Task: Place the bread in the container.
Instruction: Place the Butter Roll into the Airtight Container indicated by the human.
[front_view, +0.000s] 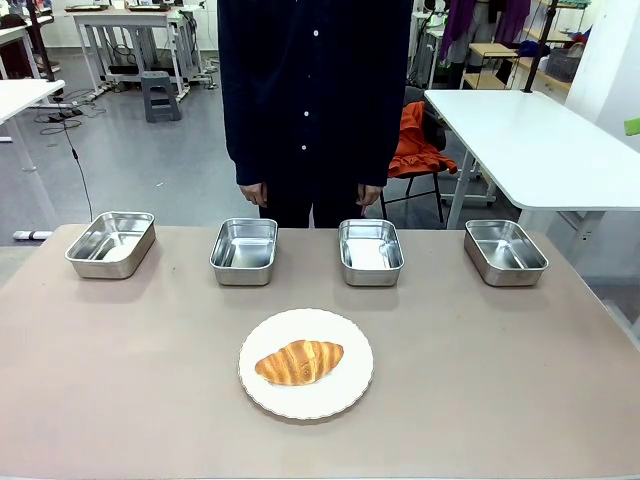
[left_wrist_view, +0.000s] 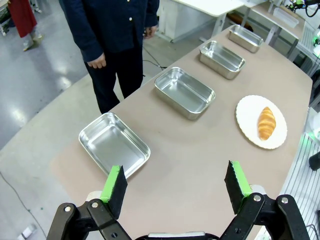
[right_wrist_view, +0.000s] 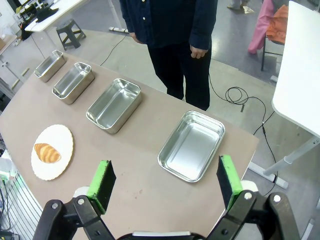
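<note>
The bread (front_view: 299, 362), a golden-brown croissant, lies on a round white plate (front_view: 262, 392) at the table's near middle. Several alike steel containers stand empty in a row behind it: far left (front_view: 111, 243), left of middle (front_view: 245, 250), right of middle (front_view: 370, 252), far right (front_view: 505, 251). My left gripper (left_wrist_view: 176, 180) hangs open high above the table's left end, short of a container (left_wrist_view: 114, 145), with the bread (left_wrist_view: 266, 123) far off. Over the right end my right gripper (right_wrist_view: 165, 180) is open too, just short of a container (right_wrist_view: 191, 146); the bread (right_wrist_view: 47, 152) lies well beyond.
A person in dark clothes (front_view: 312, 100) stands at the far edge, hands hanging by their sides. A white table (front_view: 530, 140) and a chair with orange cloth (front_view: 418, 145) stand behind on the right. Bare tabletop surrounds the plate.
</note>
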